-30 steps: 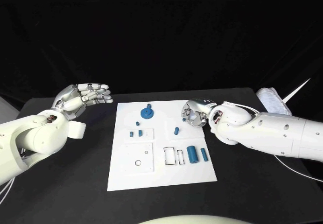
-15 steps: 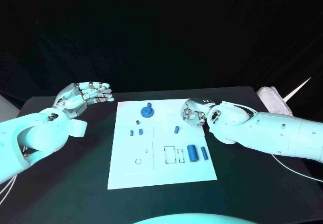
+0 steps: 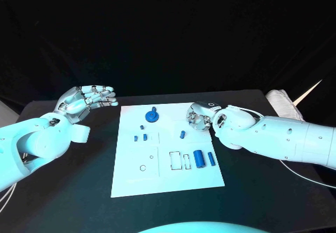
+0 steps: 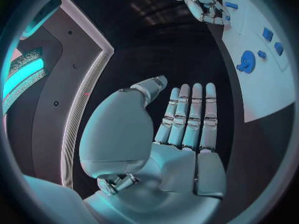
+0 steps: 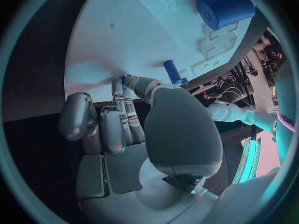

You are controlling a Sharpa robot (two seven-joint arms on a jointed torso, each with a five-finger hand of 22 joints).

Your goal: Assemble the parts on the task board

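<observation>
- The board (image 3: 168,167) sits in the middle of the worktop (image 3: 77,194), long way running front to back.
- Left hand (image 3: 87,99) hangs off the board's far left corner, over bare worktop. Fingers straight and side by side, palm empty, touching nothing.
- Right hand (image 3: 199,117) is at the board's right edge near the far end. Fingers curled in; the wrist view shows a small blue bit (image 5: 123,80) right at the fingertips (image 5: 118,92), but I can't tell if it's actually pinched or just lying next to them.
- Gear (image 3: 152,116) lies near the board's far edge, roughly centre.
- Two small pegs (image 3: 141,138) stand left of centre, with another tiny one just behind them.
- One peg (image 3: 182,134) stands right of centre, close to the right hand.
- Two cylinders (image 3: 204,158) lie side by side near the right edge, beside the rectangular slots (image 3: 180,160).
</observation>
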